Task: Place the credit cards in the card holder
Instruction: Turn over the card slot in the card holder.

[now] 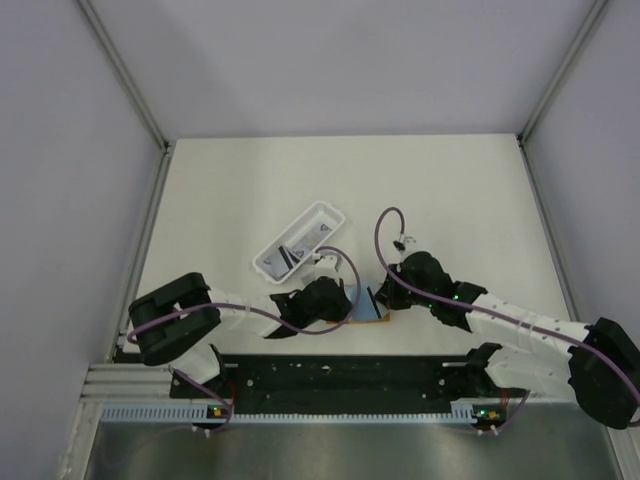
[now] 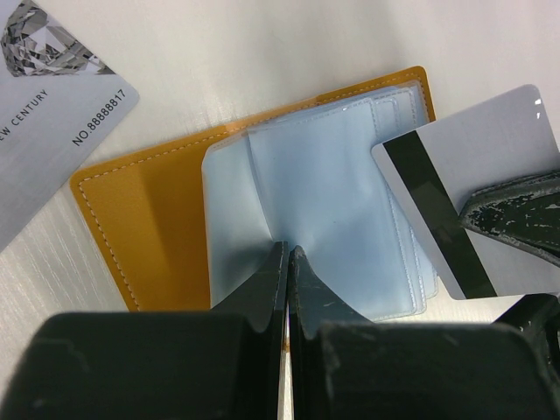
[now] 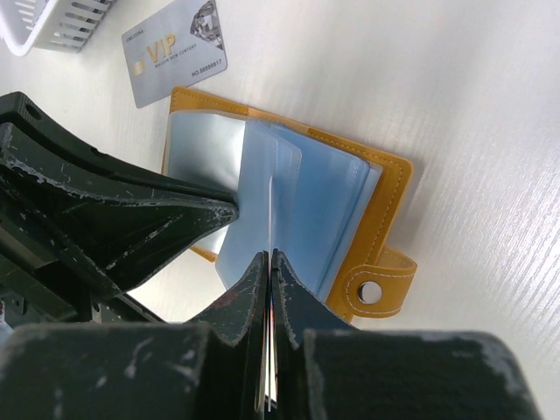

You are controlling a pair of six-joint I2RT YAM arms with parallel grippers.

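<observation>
The card holder point(image 1: 366, 312) lies open on the table, orange cover point(image 2: 149, 210) down and pale blue plastic sleeves point(image 2: 332, 201) fanned upward. Its snap tab point(image 3: 376, 289) sticks out at one side. My left gripper point(image 2: 287, 249) is shut, its tips resting on a sleeve page near the spine. My right gripper point(image 3: 271, 254) is shut on a credit card point(image 2: 472, 175), white with a black stripe, held above the outer edge of the sleeves. Another credit card point(image 2: 52, 131), grey with VIP print point(image 3: 175, 51), lies flat on the table beside the holder.
A long white slotted tray point(image 1: 298, 243) stands just behind the holder, with more cards point(image 1: 290, 255) inside. Both arms meet over the holder near the table's front edge. White walls enclose the table on three sides.
</observation>
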